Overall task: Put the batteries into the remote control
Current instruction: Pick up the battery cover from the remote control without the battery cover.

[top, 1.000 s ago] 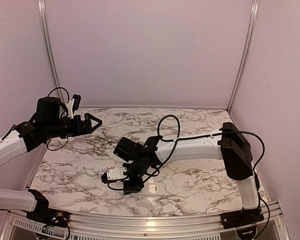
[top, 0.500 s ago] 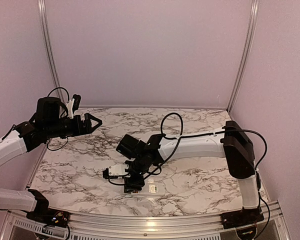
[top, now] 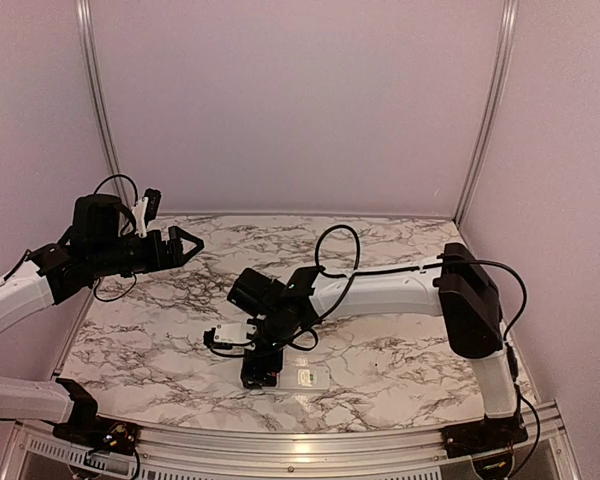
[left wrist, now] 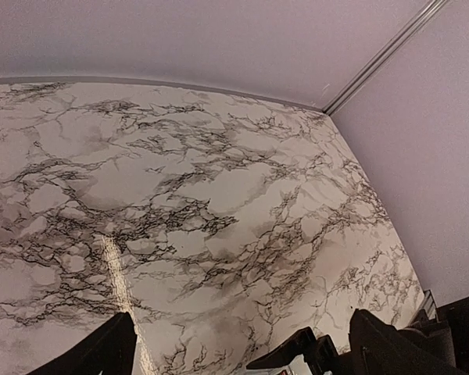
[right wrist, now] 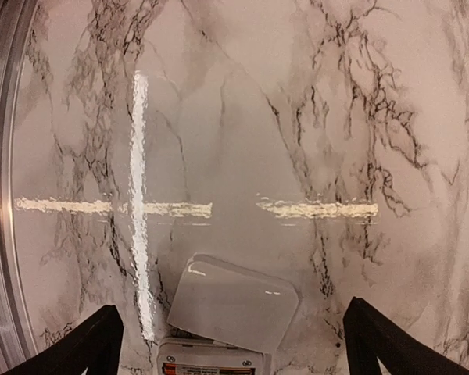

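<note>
Remote control (top: pixel 308 376) flat beside right claw (top: pixel 259 378), spread wide, empty, left claw (top: pixel 185 243) spread, empty

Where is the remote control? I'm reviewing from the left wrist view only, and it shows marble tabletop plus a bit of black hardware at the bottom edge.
Observer: In the top view the remote control lies flat on the table, close to the middle of its near edge.
Operator: Is the right arm anywhere near it?
Observer: Yes. The right gripper is down at the tabletop just left of the remote; from above I cannot tell whether they touch.
Operator: Open or shut?
Observer: Open. The right wrist view shows its fingers spread wide, with a flat white piece lying between them.
</note>
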You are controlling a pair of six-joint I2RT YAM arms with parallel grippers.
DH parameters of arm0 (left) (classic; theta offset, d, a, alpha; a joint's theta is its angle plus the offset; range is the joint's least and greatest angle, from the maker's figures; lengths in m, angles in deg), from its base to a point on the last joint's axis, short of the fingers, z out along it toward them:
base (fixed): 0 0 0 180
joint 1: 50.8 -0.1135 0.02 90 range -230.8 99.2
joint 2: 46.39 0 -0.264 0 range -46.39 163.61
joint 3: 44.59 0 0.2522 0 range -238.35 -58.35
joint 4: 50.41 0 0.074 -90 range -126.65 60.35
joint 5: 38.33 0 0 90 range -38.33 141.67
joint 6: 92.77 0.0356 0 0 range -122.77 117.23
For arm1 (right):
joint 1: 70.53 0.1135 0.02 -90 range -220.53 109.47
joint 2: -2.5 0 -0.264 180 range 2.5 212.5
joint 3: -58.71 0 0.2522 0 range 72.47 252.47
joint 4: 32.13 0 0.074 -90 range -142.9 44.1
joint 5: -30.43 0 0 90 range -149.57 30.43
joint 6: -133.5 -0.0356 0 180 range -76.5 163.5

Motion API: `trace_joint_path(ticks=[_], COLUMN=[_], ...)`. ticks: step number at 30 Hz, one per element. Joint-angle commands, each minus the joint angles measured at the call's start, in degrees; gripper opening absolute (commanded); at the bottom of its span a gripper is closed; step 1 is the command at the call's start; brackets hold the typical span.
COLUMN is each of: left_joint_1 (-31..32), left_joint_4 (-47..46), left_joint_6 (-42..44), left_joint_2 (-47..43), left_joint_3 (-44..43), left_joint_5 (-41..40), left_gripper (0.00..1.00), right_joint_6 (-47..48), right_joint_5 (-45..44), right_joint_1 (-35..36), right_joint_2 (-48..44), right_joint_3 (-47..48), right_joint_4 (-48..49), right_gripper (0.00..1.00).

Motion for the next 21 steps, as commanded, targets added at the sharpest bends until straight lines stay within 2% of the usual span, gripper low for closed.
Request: trace_joint_path(ticks=[1,11,21], left_joint_1=[-0.4,-0.4,-0.4], left_joint_4=[-0.9,-1.0,-1.1], left_joint_6=[-0.2,-0.2,-0.6], left_joint_2=[-1.1,-1.5,-1.5], left_joint_3=[1.0,1.1,1.7], left_joint_5=[-1.1,-1.3,-2.0], left_gripper=[0.99,0.99,0.99], right_joint_6=[-6.3,-10.9,-12.8], right_joint_5=[-2.6,-5.8,-5.2], right_joint_1=[-0.1,1.0,1.3], right_joint_2=[1.6,3.1,4.6], right_joint_3=[1.4,1.9,2.0], right_joint_4=[-0.6,0.5,1.4], right_gripper=[0.97,0.90,0.83])
